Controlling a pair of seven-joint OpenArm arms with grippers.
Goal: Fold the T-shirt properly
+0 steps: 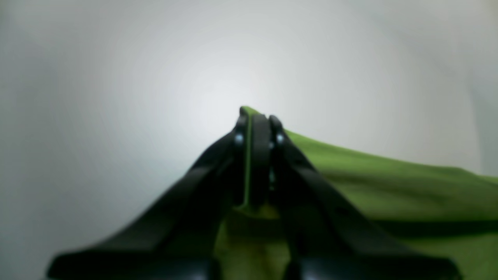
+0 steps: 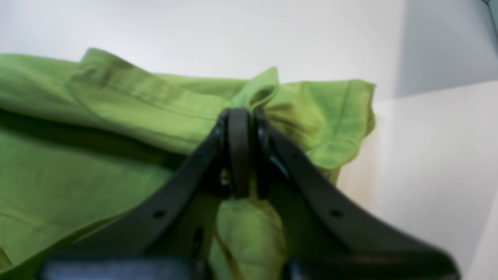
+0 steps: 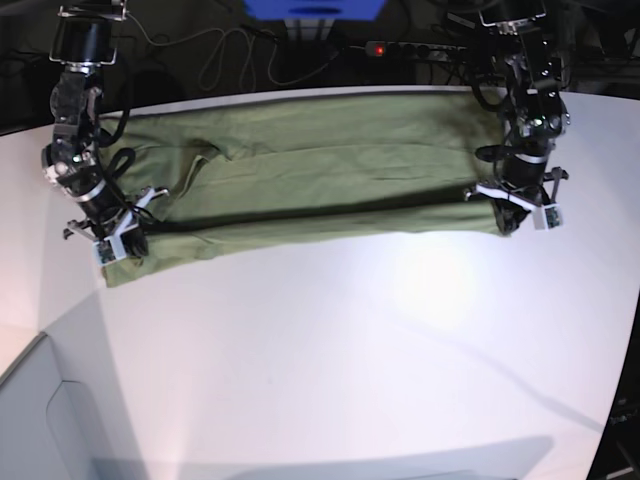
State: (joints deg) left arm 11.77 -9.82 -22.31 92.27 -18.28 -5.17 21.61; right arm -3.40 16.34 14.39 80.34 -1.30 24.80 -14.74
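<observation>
The T-shirt (image 3: 320, 170) lies spread across the far half of the white table (image 3: 330, 350), a long band whose long axis runs from 9 to 3 o'clock in the base view, with one lengthwise fold already showing as a dark crease along its middle. Each arm stands at one end of that band: the right gripper (image 3: 118, 243) at 9 o'clock, the left gripper (image 3: 512, 212) at 3 o'clock, each on the near edge of the cloth. Both are clamped shut on fabric, neither nearer than the other.

I judge the next move turns on that long axis: both ends pinched, the near edge can be carried together toward 12 o'clock.

The right wrist view shows what the base view cannot: a bunched tuck of green cloth (image 2: 249, 93) squeezed between the closed jaws. The left wrist view shows only a thin green edge (image 1: 247, 155) nipped there. Only the base view shows the whole shirt's lie.
</observation>
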